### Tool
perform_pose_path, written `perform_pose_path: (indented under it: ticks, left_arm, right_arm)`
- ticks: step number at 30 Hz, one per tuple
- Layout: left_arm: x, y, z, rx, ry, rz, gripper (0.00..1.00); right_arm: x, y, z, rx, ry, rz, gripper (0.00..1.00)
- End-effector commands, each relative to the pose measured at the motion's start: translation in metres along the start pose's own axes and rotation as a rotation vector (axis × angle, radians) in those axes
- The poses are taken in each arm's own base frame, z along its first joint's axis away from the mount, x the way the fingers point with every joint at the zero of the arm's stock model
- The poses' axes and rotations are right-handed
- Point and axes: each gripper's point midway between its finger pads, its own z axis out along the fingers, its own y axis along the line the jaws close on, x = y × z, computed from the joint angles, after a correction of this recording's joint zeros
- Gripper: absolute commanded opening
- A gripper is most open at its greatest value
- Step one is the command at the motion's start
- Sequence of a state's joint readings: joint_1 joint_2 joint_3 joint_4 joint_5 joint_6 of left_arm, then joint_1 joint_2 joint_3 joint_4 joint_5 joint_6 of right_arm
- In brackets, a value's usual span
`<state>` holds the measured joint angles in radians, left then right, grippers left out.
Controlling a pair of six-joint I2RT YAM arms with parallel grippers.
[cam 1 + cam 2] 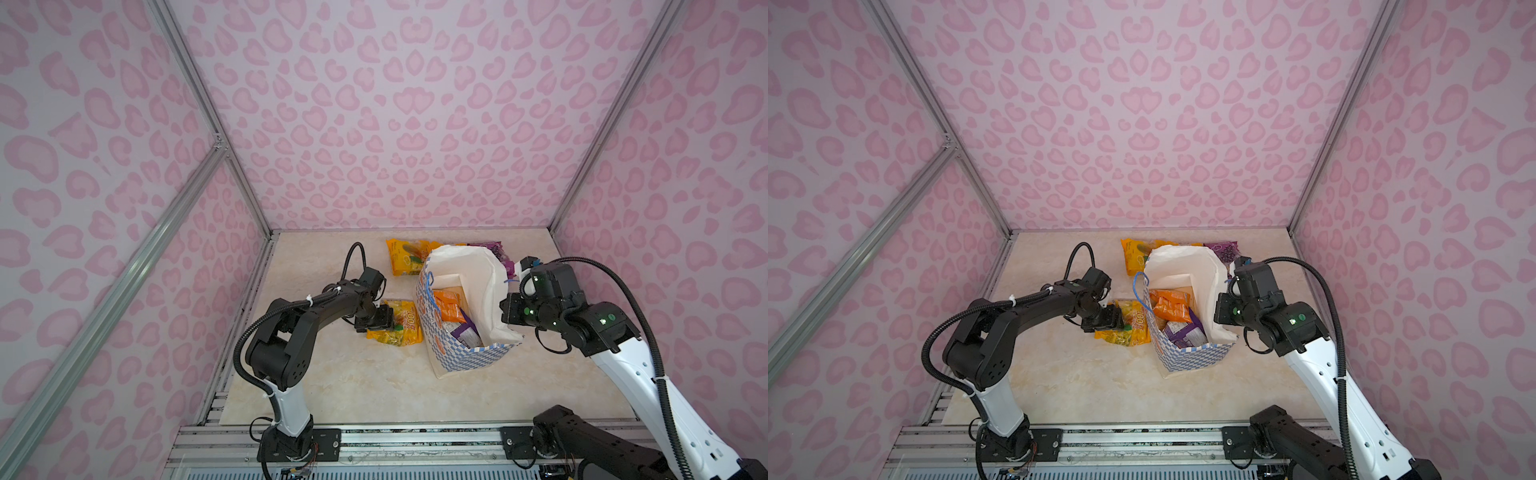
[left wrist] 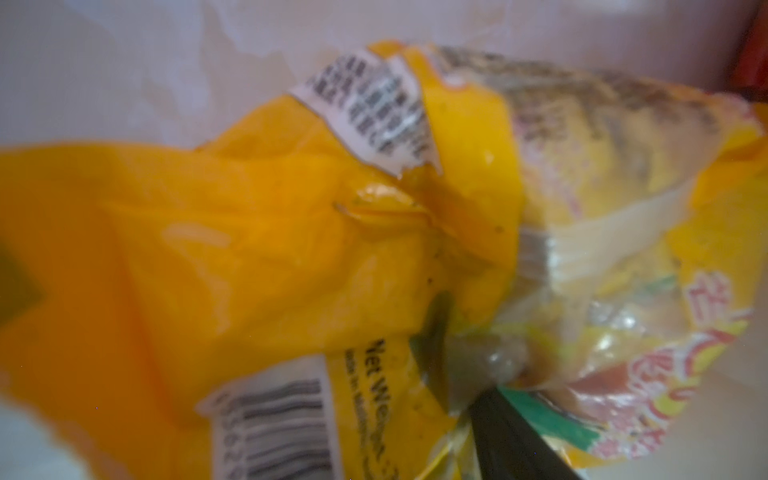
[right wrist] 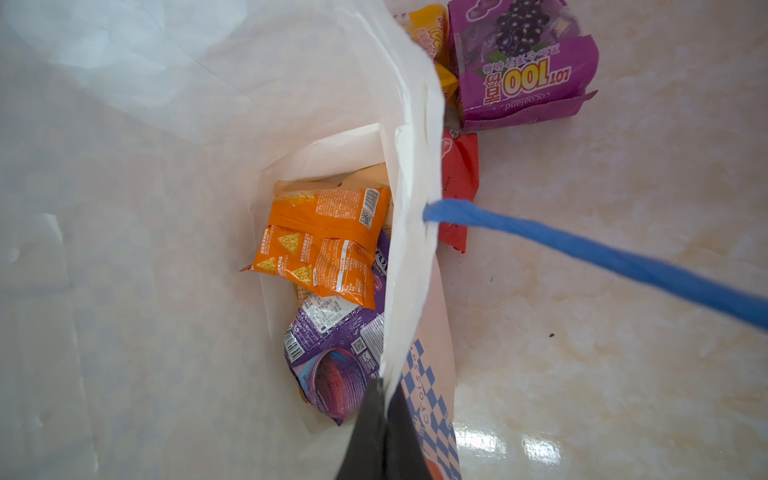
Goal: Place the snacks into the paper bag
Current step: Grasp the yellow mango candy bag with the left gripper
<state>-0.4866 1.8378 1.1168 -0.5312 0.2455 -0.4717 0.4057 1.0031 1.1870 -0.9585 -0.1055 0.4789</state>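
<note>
The paper bag (image 1: 469, 357) (image 1: 1187, 357) stands open mid-table. Inside it lie an orange packet (image 1: 449, 307) (image 3: 324, 241) and a purple packet (image 1: 1185, 332) (image 3: 332, 361). My right gripper (image 1: 506, 312) (image 3: 384, 386) is shut on the bag's right rim. My left gripper (image 1: 384, 320) (image 1: 1113, 320) sits low on a yellow snack packet (image 1: 405, 328) (image 2: 249, 249) lying left of the bag. That packet fills the left wrist view, crumpled against one dark finger (image 2: 507, 436); the other finger is hidden. Beyond the bag lie a yellow packet (image 1: 405, 257), a purple packet (image 3: 519, 66) and a red packet (image 3: 459, 174).
A blue cord handle (image 3: 602, 257) stretches from the bag's rim past the right wrist camera. Pink patterned walls enclose the marble tabletop (image 1: 353, 386) on three sides. Aluminium rails (image 1: 415, 436) run along the front edge by both arm bases.
</note>
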Motion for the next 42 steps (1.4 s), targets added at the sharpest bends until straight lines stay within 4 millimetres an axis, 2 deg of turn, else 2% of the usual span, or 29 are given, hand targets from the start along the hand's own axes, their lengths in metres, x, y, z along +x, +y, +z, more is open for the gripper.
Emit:
perform_pose_path:
  ticks: [1,7,11,17,21,23,31,42]
  left_arm:
    - [0.012,0.011,0.008,-0.06,0.023,-0.027,0.66]
    - [0.013,-0.004,-0.004,-0.033,-0.019,-0.048,0.57]
    - [0.019,-0.023,-0.007,0.005,-0.019,-0.033,0.5]
    - [0.011,-0.028,-0.022,-0.036,-0.073,-0.015,0.42]
    - [-0.001,-0.031,-0.04,-0.052,-0.142,-0.024,0.37]
    - [-0.007,-0.031,-0.051,-0.065,-0.182,-0.038,0.3]
    - [-0.012,-0.034,-0.088,-0.052,-0.288,-0.095,0.2]
    - [-0.013,-0.033,-0.145,-0.031,-0.426,-0.153,0.16]
  right_arm:
    - [0.01,-0.004,0.001,0.014,0.042,0.001,0.0]
    - [0.01,-0.005,0.0,0.019,0.042,-0.003,0.0]
    - [0.009,-0.003,0.001,0.013,0.043,-0.002,0.0]
    - [0.009,-0.004,0.001,0.017,0.036,-0.001,0.0]
    - [0.01,-0.005,0.003,0.019,0.046,-0.004,0.0]
    - [0.01,-0.005,0.004,0.022,0.047,-0.005,0.0]
    - [0.008,-0.002,0.006,0.013,0.043,-0.005,0.0]
    - [0.006,-0.001,0.004,0.01,0.037,-0.004,0.0]
